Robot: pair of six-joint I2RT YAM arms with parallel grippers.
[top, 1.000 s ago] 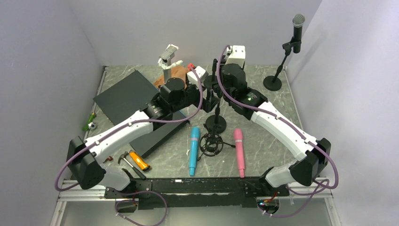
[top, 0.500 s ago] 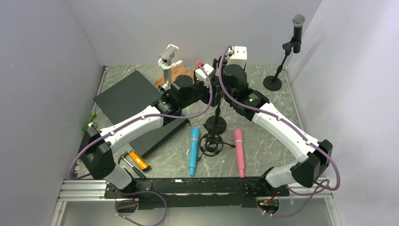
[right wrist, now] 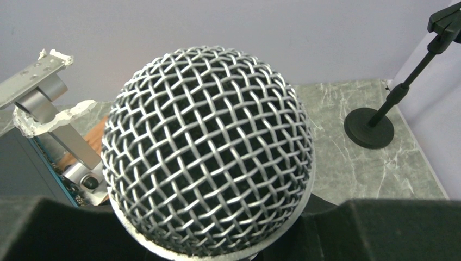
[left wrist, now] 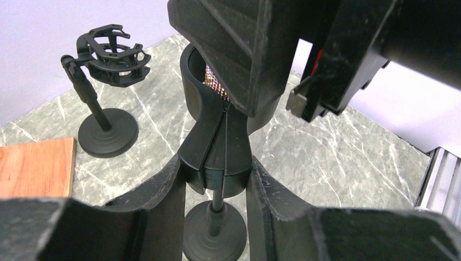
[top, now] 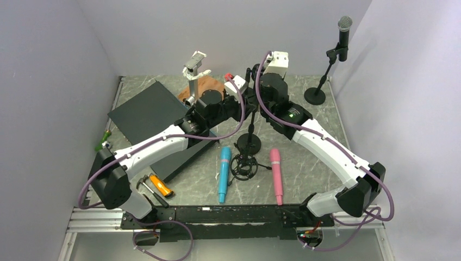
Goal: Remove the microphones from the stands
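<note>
The microphone (right wrist: 209, 147), with a silver mesh head, fills the right wrist view, and my right gripper (right wrist: 212, 239) is shut on its body just below the head. It sits in the black clip (left wrist: 217, 157) of the middle stand (top: 251, 124). My left gripper (left wrist: 215, 166) is shut on that clip from the left, one finger pressed against each side. The stand's pole and round base (left wrist: 215, 234) show between the left fingers (left wrist: 163, 206). From above, both grippers meet at the top of the stand (top: 249, 95). Most of the microphone's body is hidden.
A second microphone on its own stand (top: 342, 32) is at the back right. A blue microphone (top: 223, 174), a pink one (top: 276, 175) and a black shock mount (top: 244, 166) are at the front. A dark board (top: 147, 109), a wooden block (top: 202, 86) and a silver clamp (top: 194, 64) are left.
My left arm reached right to the stand, and its fingers closed onto the clip. The right gripper kept its hold on the microphone and barely shifted.
</note>
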